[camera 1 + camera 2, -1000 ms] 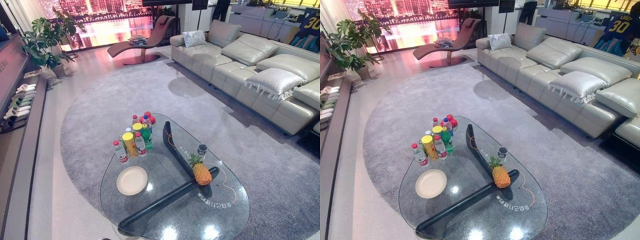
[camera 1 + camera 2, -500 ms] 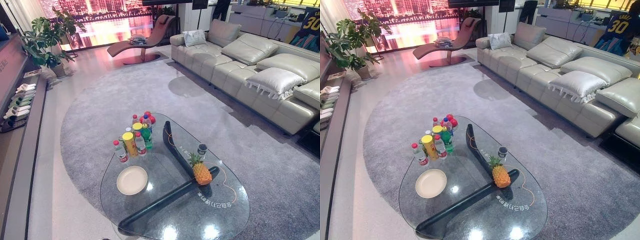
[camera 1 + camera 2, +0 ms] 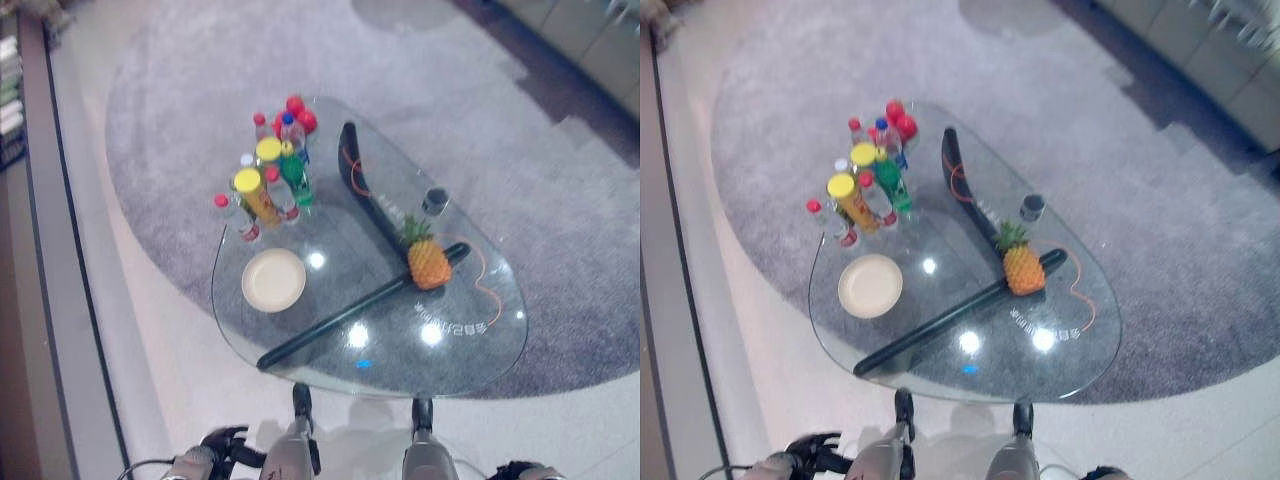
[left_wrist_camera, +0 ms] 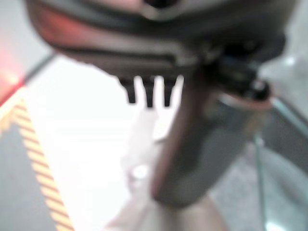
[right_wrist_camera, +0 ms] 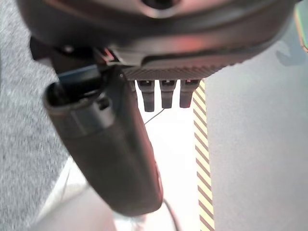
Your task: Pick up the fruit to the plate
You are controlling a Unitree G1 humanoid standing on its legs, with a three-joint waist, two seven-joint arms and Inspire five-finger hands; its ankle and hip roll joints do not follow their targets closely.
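Left eye view gives you the orange, knobbly pineapple with its green leafy crown (image 3: 427, 259) standing on the right half of the rounded, clear glass tabletop (image 3: 470, 350), against the dark curved base beam (image 3: 350, 311) that shows through the glass. To its left, well apart, lies the round, smooth cream plate (image 3: 274, 279), bare. Beyond the plate, at the table's far left, you see a cluster of plastic bottles with red caps (image 3: 280, 192), two yellow-lidded tubes (image 3: 255, 196) and a green bottle (image 3: 295, 174); a small dark-capped jar (image 3: 434, 201) stands just beyond the pineapple.

Both hands are low, at the near edge, well short of the pineapple and off the table. Your left hand (image 4: 149, 91) shows straight, hanging fingers with nothing in them; your right hand (image 5: 163, 94) looks the same, fingers relaxed and straight, holding nothing. A grey, short-pile round rug (image 3: 190, 60) lies under the table on the pale floor.
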